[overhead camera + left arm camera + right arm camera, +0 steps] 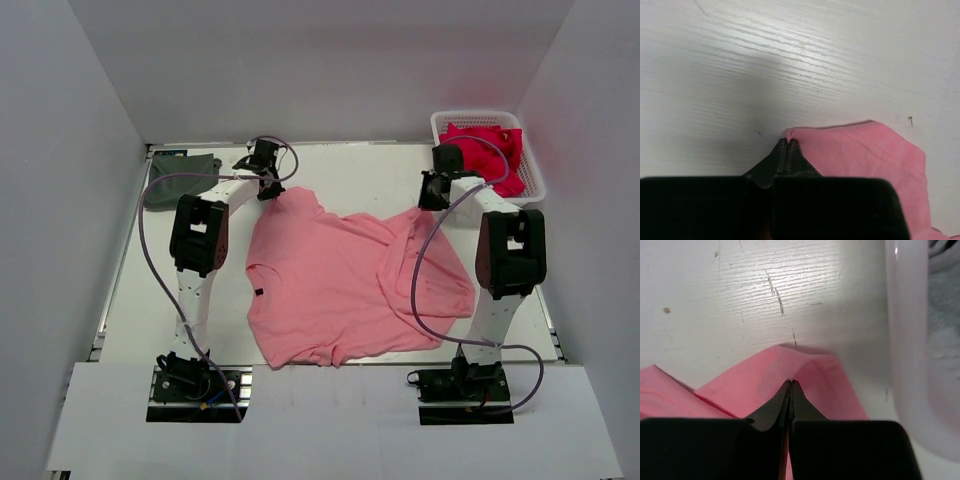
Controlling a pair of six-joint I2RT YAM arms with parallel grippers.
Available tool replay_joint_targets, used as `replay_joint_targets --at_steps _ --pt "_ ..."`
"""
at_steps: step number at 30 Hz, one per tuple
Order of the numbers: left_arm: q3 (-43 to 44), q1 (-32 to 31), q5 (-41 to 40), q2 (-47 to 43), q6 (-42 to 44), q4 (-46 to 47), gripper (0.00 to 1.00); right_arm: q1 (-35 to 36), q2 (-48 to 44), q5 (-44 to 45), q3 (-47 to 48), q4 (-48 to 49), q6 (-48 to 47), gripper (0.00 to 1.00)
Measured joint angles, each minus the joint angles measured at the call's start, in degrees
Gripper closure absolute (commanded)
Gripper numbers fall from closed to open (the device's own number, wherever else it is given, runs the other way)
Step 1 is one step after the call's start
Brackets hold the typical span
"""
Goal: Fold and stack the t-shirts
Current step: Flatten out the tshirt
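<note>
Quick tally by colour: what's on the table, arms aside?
pink tee: 1
grey tee, folded: 1
red cloth heap in the basket: 1 (number of pieces can't be told)
white basket: 1
Total: 4

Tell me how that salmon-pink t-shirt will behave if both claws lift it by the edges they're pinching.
Probably floppy: the salmon-pink t-shirt lies rumpled, one side folded over itself. Lifted, it would likely sag between the left claw and right claw. It looks thin and light, and such small pinches of cloth might slip.
</note>
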Motion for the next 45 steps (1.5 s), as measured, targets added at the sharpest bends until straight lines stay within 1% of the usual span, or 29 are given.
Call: replay_joint_targets --at_steps 4,7,8,9,10,11,14,15,16,17,20,21,24,28,31,34,36,37,38,40,41,45 --pt "-0.1 0.9 -1.2 0.0 0.0 0.4 1.00 -2.5 0.0 -6.0 1.2 0.1 -7.6 1.00" --pt "-0.4 1.5 -2.0 0.0 0.0 1.0 1.00 -2.9 0.1 -8.8 3.3 0.1 -12.4 1.00" --pt "-0.5 1.7 -2.2 0.0 0.0 1.3 1.00 -2.9 0.2 -9.4 4.3 -0.1 -13.5 0.98" --pt "-0.5 1.9 -2.4 0.0 0.0 1.5 1.00 -2.9 0.5 -10.1 5.3 -0.2 -14.4 0.89" --pt "-0.6 2.1 -2.4 0.0 0.0 1.7 1.00 -2.9 0.7 -10.7 6.3 -0.3 -15.1 0.83" --pt "-0.6 2.3 -2.5 0.0 0.0 1.8 1.00 -2.9 1.0 -11.6 7.1 -0.3 -15.6 0.73" --pt "-0.8 3.0 -2.2 0.0 0.2 2.4 1.00 -2.6 1.2 -16.3 8.3 -1.0 -16.3 0.63" --pt "-0.8 3.1 -2.1 0.0 0.3 2.5 1.00 -2.4 1.2 -18.2 8.3 -1.4 -16.2 0.53" --pt "-0.8 3.2 -2.0 0.0 0.3 2.6 1.00 -2.3 1.2 -19.7 8.0 -1.7 -15.9 0.49" --pt "-0.9 3.3 -1.8 0.0 0.3 2.7 1.00 -2.0 0.6 -20.8 6.6 -1.0 -15.9 0.48" --pt "-1.3 3.3 -1.4 0.0 0.5 3.5 1.00 -1.0 -4.2 -21.9 -1.6 -1.2 -14.6 0.48" --pt "-1.4 3.3 -1.3 0.0 0.5 3.8 1.00 -0.6 -7.2 -22.0 -6.0 -2.0 -13.8 0.48" --pt "-1.6 3.3 -1.1 0.0 0.6 4.5 1.00 0.1 -11.9 -21.8 -12.9 -3.0 -11.9 0.48" --pt "-1.7 3.3 -1.0 0.0 0.8 4.7 1.00 0.7 -13.7 -20.3 -19.5 -4.1 -9.3 0.48" --pt "-1.8 3.3 -0.8 0.0 1.0 5.1 1.00 1.1 -13.7 -19.0 -22.9 -5.4 -8.1 0.48" --pt "-2.2 3.3 -0.8 -0.1 1.2 5.5 1.00 1.7 -13.7 -18.1 -23.8 -6.3 -7.4 0.48" --pt "-2.3 3.3 -0.8 -0.2 1.4 5.7 1.00 2.2 -13.7 -17.0 -23.8 -6.3 -6.8 0.55" --pt "-2.4 3.3 -0.8 -0.2 1.4 5.8 1.00 2.3 -13.7 -16.6 -23.8 -6.3 -6.7 0.64" --pt "-2.5 3.3 -0.8 -0.3 1.5 5.9 1.00 2.4 -13.7 -16.3 -23.9 -6.3 -6.4 0.80" --pt "-2.6 3.3 -0.8 -0.3 1.6 6.1 1.00 2.7 -13.7 -16.1 -24.0 -6.1 -5.7 0.90" --pt "-2.6 3.3 -0.8 -0.3 1.6 6.1 1.00 2.8 -13.7 -16.1 -24.1 -6.1 -5.1 1.00" --pt "-2.7 3.3 -0.8 -0.3 1.8 6.1 1.00 2.8 -14.6 -15.1 -24.1 -5.3 -3.1 1.00"
